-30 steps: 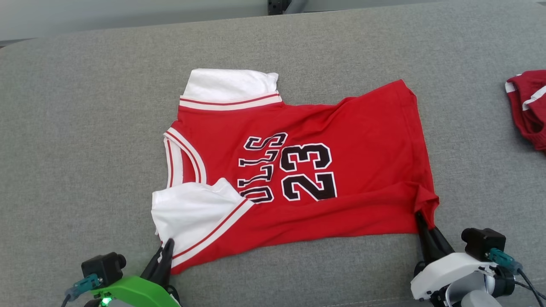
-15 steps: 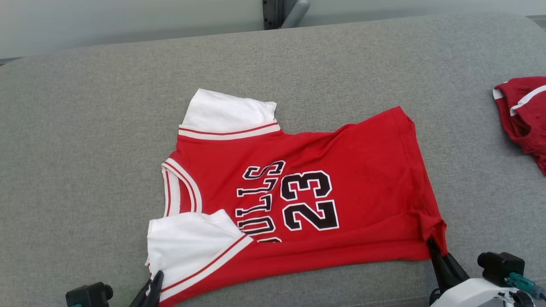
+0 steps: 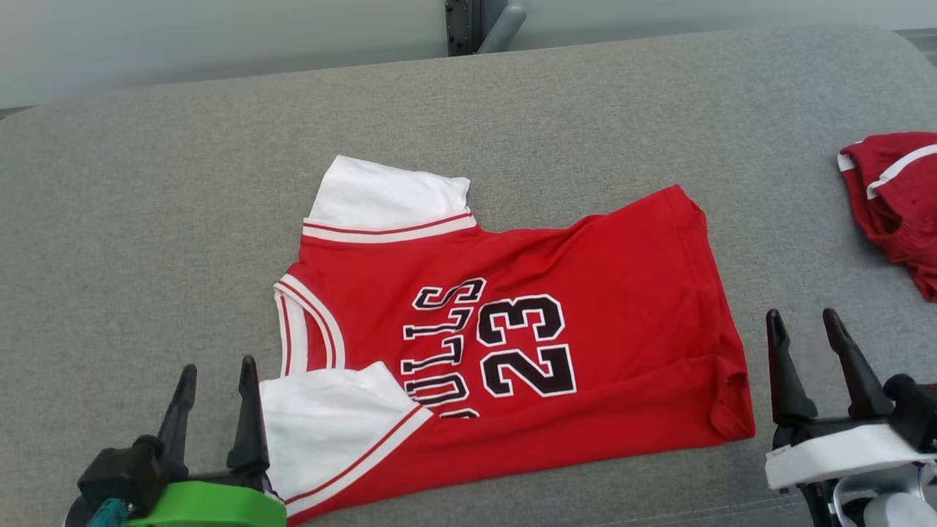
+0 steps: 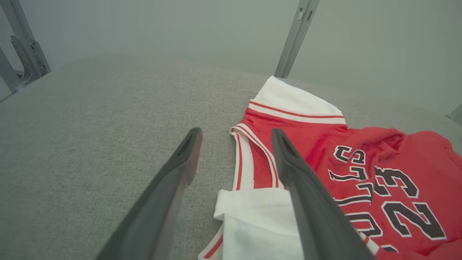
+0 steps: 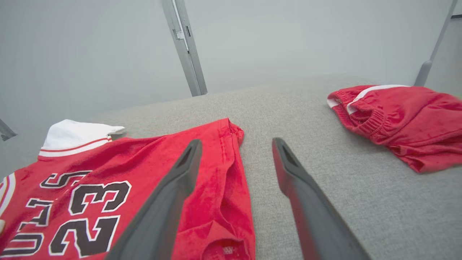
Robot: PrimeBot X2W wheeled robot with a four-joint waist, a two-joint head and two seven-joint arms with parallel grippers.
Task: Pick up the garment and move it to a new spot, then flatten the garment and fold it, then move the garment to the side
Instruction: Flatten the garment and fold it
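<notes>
Red jersey flat on the grey padded surface, roughly midway between its left and right edges and close to its near edge; neckline toward the left, number 23 facing up, one white sleeve folded over the front at the garment's near-left corner; left gripper by that sleeve, fingers spread wide, clamped on nothing, inner finger just beside the sleeve's edge, contact not discernible; right gripper just beside the hem's near corner, likewise spread wide and empty; crumpled red shorts at the right edge, well apart from the jersey
</notes>
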